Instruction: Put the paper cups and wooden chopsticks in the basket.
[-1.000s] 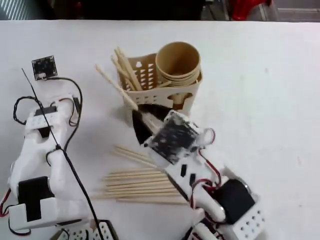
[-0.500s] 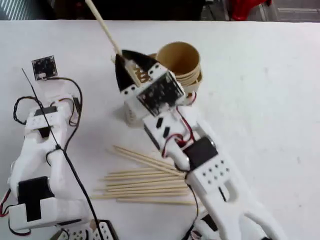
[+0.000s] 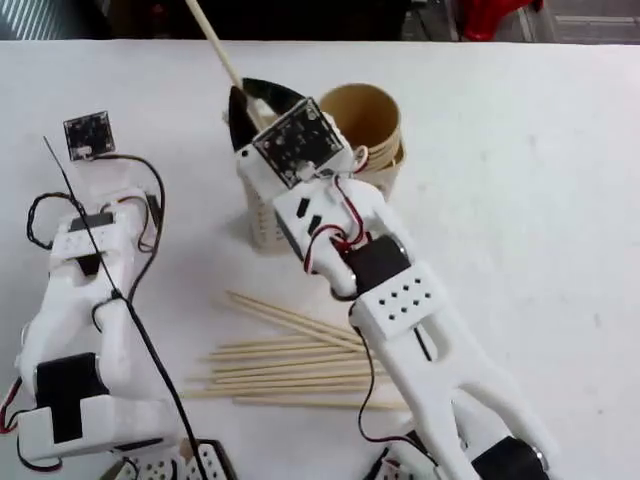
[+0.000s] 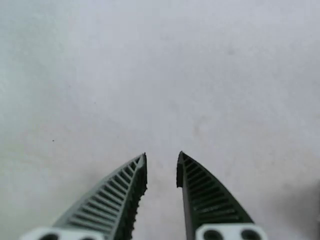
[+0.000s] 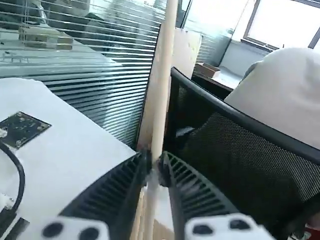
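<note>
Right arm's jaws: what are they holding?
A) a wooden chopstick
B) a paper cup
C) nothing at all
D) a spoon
A: in the right wrist view the right arm's jaws are closed on a wooden chopstick that sticks out past their tips.

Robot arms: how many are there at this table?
2. The left arm lies at the table's left side, its end effector open over bare tabletop. The right arm stretches over the basket, its end effector shut on one chopstick.
</note>
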You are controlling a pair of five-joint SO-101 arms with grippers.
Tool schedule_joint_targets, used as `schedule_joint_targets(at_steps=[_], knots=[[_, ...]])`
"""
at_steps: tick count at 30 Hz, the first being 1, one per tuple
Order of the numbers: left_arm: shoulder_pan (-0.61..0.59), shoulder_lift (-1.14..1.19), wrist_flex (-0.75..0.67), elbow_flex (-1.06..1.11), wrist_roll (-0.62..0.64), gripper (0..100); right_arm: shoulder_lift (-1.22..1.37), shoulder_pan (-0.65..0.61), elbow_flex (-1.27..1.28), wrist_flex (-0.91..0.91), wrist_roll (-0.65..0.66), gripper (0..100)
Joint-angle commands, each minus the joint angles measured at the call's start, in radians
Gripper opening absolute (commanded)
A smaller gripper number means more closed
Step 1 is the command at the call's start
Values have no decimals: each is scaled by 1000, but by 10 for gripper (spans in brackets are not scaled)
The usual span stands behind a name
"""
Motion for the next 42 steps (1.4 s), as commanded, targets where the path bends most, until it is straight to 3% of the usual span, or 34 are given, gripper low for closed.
schedule_joint_targets(at_steps=[1, 7, 12, 14, 20, 24, 27, 29, 33, 37, 42], knots=[[16, -10, -18, -8, -12, 120, -12, 35, 43, -71, -6, 17], [16, -10, -18, -8, -12, 120, -48, 39, 117, -82, -6, 19], [16, -10, -18, -8, -12, 120, -156, 42, 138, -19, -5, 132], [16, -10, -18, -8, -12, 120, -197, 41, 140, 44, -5, 134], [15, -10, -18, -8, -12, 120, -300, 45, 149, 292, 2, 111], [15, -10, -14, -8, -12, 120, -383, 56, 206, 634, 2, 73], [15, -12, -11, -8, -12, 120, -447, 137, 288, 862, 3, 24], [15, -16, 8, -11, -34, 120, -478, 232, 364, 921, 9, 17], [28, -22, 178, -89, -144, 120, -499, 377, 540, 912, 141, 18], [81, -13, 462, -252, -196, 120, -507, 435, 695, 863, 175, 18], [162, -19, 868, -373, -569, 120, -507, 470, 825, 719, 167, 19]])
